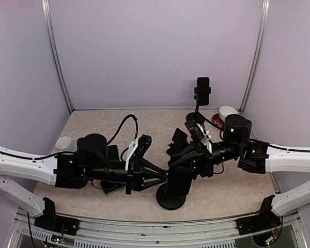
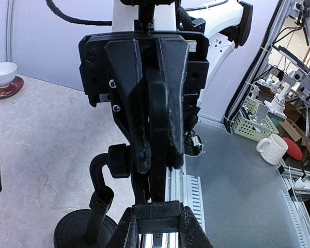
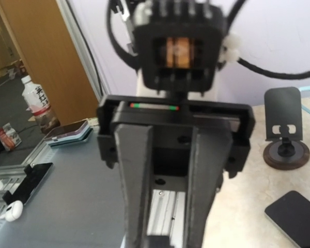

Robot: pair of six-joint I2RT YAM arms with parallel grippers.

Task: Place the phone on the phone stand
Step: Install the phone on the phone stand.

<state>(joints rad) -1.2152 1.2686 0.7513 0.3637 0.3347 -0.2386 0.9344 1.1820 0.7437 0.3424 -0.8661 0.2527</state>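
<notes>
Since the phone [image 3: 294, 217] lies flat on the table [image 3: 237, 196], near the small phone stand [image 3: 284, 135], you should expect a thin, stiff, slick slab: pinch it across the long edges, not the glass. Right gripper [image 1: 182, 161] is clamped shut; left gripper [image 1: 156, 178] jaws are nearly closed.

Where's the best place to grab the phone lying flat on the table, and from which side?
Take the phone by its two long edges, pinching from straight above: it lies flat on the table, so probably only its thin sides offer purchase.
</notes>
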